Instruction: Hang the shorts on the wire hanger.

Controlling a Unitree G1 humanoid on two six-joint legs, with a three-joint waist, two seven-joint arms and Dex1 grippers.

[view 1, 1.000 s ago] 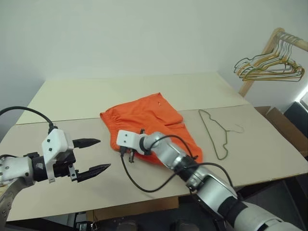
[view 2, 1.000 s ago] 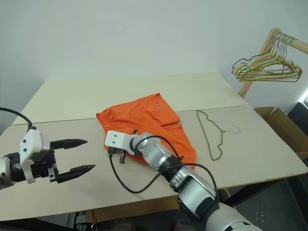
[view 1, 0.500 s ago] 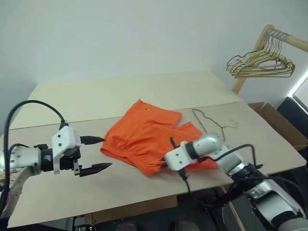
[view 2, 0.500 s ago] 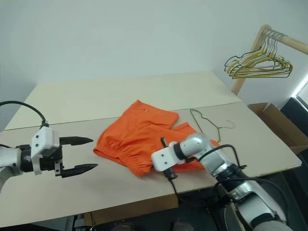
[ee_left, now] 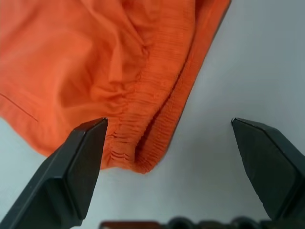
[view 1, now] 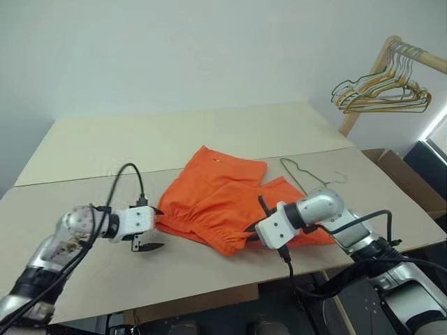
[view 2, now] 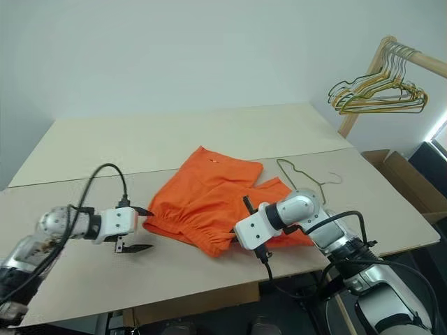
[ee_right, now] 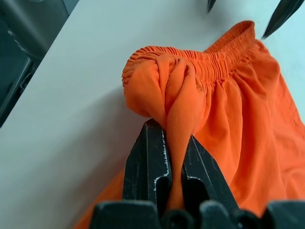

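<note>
Left gripper (view 1: 150, 228): black fingers spread wide, empty, at the waistband's left corner.
Bright orange fabric shorts (view 1: 216, 195): flat on the beige table (view 1: 105, 146).
Right gripper (ee_right: 167, 164): clamped on bunched waistband fabric.
Thin olive-green wire hanger (view 1: 307, 176): on the table, beside the shorts' right edge.

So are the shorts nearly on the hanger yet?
Not yet, it's early. Done: the right pincer is shut on a bunched fold of the shorts at the waistband. In hand: the left pincer is open at the other waistband corner, not gripping. Left: the hanger lies untouched on the table beside the shorts, with fabric over its near end.
</note>
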